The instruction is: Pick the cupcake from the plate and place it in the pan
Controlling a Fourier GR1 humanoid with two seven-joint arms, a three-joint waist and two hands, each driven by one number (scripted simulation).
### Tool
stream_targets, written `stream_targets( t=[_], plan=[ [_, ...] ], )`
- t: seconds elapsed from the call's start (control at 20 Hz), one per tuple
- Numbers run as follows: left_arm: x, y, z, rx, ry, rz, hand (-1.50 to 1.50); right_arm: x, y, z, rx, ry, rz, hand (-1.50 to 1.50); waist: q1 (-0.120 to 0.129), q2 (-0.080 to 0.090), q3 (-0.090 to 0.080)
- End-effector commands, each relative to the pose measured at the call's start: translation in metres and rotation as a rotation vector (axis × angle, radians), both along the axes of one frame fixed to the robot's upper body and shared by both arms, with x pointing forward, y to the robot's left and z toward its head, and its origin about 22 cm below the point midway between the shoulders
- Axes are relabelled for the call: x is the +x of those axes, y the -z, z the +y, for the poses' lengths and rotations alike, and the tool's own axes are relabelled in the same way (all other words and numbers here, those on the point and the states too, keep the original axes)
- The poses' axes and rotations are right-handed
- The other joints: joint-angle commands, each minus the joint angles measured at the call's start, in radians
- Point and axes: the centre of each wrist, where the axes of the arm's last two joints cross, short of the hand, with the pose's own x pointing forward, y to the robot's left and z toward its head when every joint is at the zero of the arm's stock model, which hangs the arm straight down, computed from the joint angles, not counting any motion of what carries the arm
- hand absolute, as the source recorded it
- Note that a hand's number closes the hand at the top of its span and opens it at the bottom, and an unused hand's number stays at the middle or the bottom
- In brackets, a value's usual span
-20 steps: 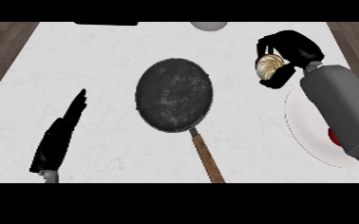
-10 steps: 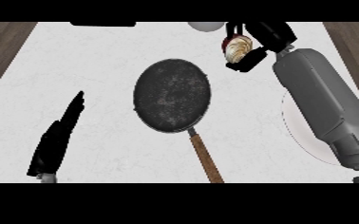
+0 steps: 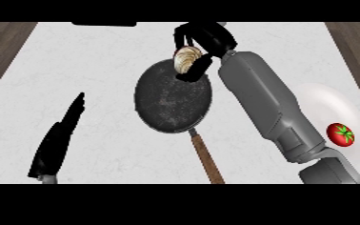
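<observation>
We've got our right hand (image 3: 211, 38) with fingers curled round the cupcake (image 3: 187, 58) over the pan (image 3: 169, 106) rim, left hand (image 3: 57, 140) relaxed open.

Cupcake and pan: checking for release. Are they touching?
Cannot tell. Head view looks down: the cupcake, in the right robot hand, overlaps the rim of the pan; any gap is hidden.
</observation>
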Motion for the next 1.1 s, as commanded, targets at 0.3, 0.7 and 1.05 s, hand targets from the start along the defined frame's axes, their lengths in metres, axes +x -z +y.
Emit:
stream_targets(
  t=[0.3, 0.7, 1.05],
  plan=[
    [0.023, -0.013, -0.019, -0.007, 0.072, -0.011, 0.0, -0.018, 0.048, 0.04, -0.109, -0.01, 0.106, 1.5, 0.061, 0.013, 0.0],
    [0.027, -0.017, -0.024, -0.006, 0.126, -0.029, 0.0, -0.028, 0.092, 0.018, -0.09, 0.039, 0.459, 1.5, 0.122, 0.031, 0.001],
    [0.034, -0.017, -0.031, 0.001, 0.106, -0.015, 0.0, -0.037, 0.1, 0.017, 0.126, 0.032, 0.604, -1.5, 0.123, 0.027, 0.002]
  ],
)
